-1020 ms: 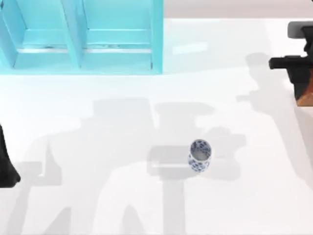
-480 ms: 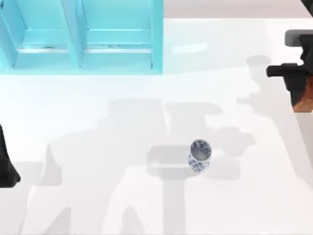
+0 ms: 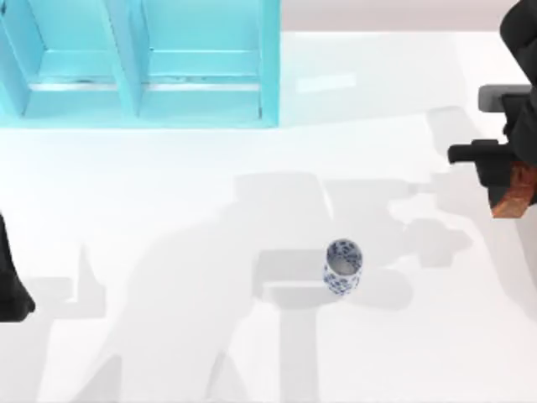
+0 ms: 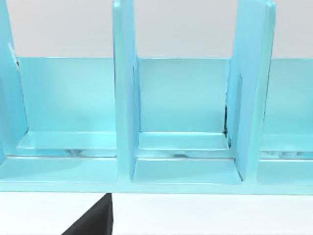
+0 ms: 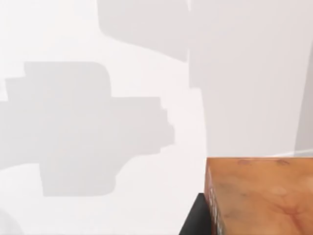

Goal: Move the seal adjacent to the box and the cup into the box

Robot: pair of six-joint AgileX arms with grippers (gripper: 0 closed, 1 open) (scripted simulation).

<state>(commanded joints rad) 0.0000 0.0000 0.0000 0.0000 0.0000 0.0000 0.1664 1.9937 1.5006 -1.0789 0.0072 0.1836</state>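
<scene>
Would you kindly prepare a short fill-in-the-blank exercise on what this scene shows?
1. The right end effector holds the ____ at the table's right edge.
2. The cup has a ____ and white pattern.
3. The cyan shelf unit stands at the table's far ____ side.

Missing words: seal; blue; left

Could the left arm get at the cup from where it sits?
Probably yes. The left arm is parked at the table's left edge, and only bare table lies between it and the upright cup. Whether it stretches that far, I can't tell.
</scene>
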